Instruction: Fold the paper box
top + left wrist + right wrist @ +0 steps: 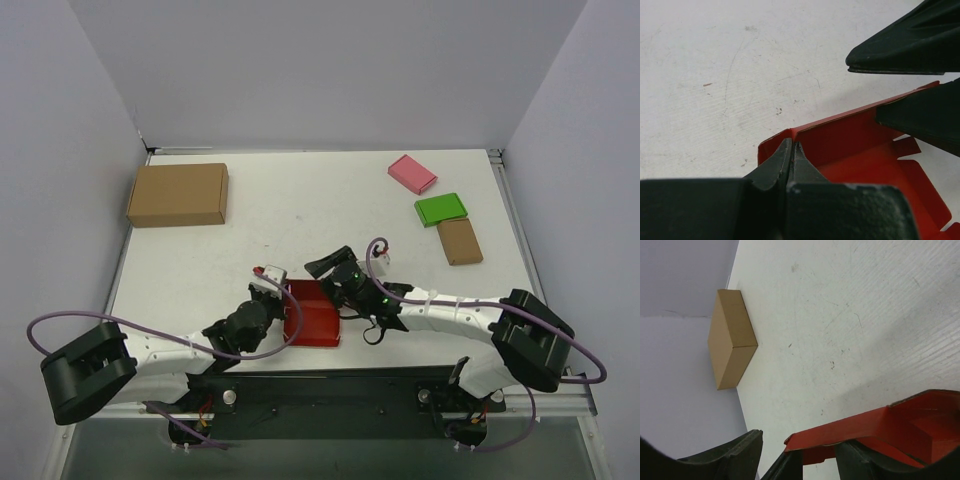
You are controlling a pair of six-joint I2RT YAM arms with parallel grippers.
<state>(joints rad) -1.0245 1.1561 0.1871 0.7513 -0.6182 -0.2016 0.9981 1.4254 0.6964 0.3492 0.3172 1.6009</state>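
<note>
1. The red box (312, 318) sits open-topped at the near edge of the desk (300, 200), about midway along it and between the two arms, where both can reach it.
2. The left gripper (791, 149) has its jaws pressed together at a corner of the red box and appears to pinch the thin wall there. This is probably an anchor, so the red box does not slide while the other arm works.
3. The right gripper (862, 90) stands open astride the far wall, one finger outside it and one inside. A gap shows on the outer side, so the wall is not yet clamped. The placement suggests it is set to press or crease that wall.
4. Walls stand on at least two sides, but a tab (907, 147) lies loose inside, so the folding looks only partly done.
5. A carton (178, 194) rests by the far-left corner, and a pink box (412, 173) and a green box (441, 209) lie toward the far-right corner. All are well apart from the work.
</note>
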